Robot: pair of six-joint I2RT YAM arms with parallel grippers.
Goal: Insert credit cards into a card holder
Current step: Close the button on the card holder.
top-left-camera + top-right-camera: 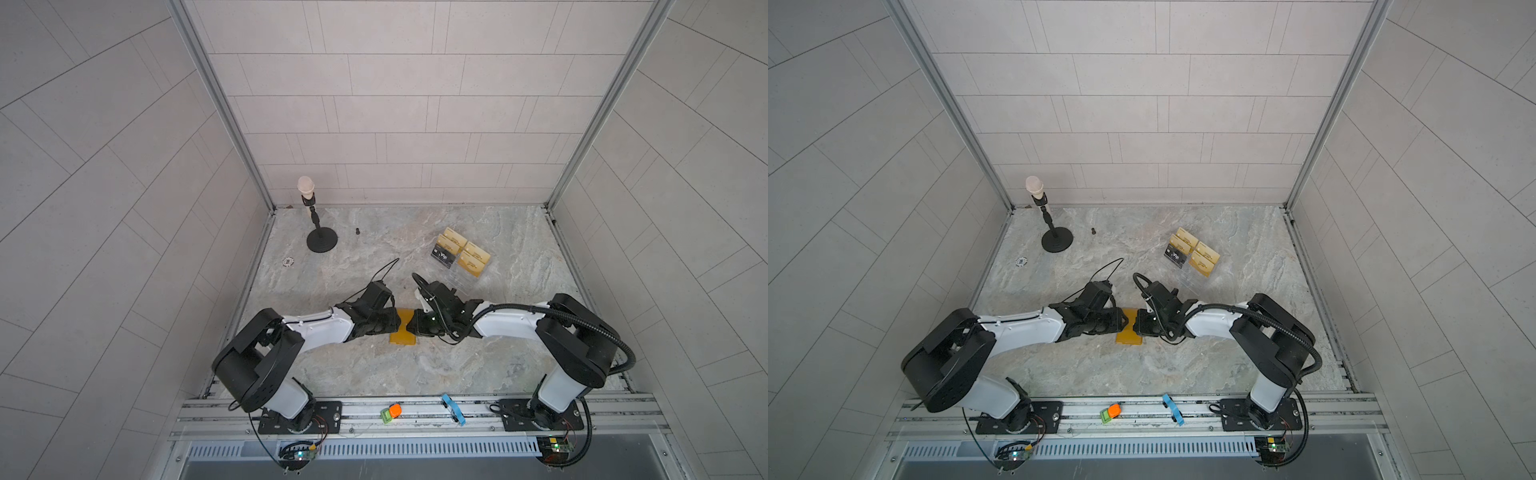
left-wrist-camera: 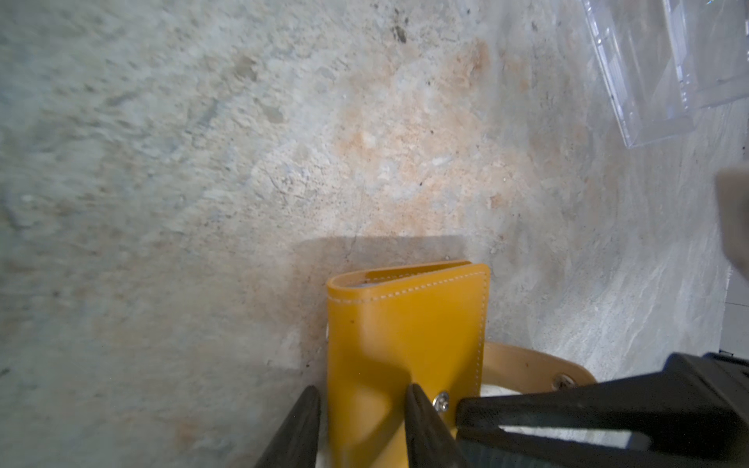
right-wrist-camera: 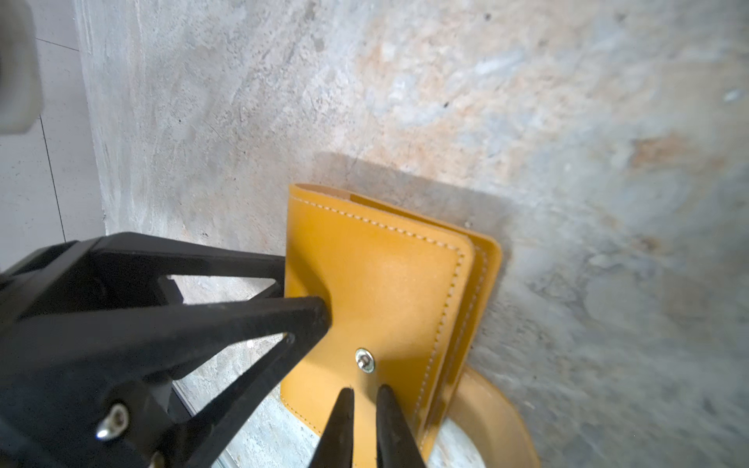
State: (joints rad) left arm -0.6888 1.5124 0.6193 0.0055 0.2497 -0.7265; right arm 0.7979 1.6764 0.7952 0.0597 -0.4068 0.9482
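Low centre in both top views, the left gripper (image 2: 362,388) grips the folded edge of the card holder (image 1: 402,334) between its fingers. The right gripper (image 3: 362,389) has fingers nearly together against the cover by the snap (image 3: 364,360); any pinch is unclear. Both hide the holder's sides from above. Farther back, right of centre, a credit card (image 1: 443,254) stands among gold cards (image 1: 471,255) in a clear stand (image 1: 459,279).

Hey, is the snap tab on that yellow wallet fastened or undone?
Undone. The tab curls loose beside the card holder, its snap bare; the covers are folded together.
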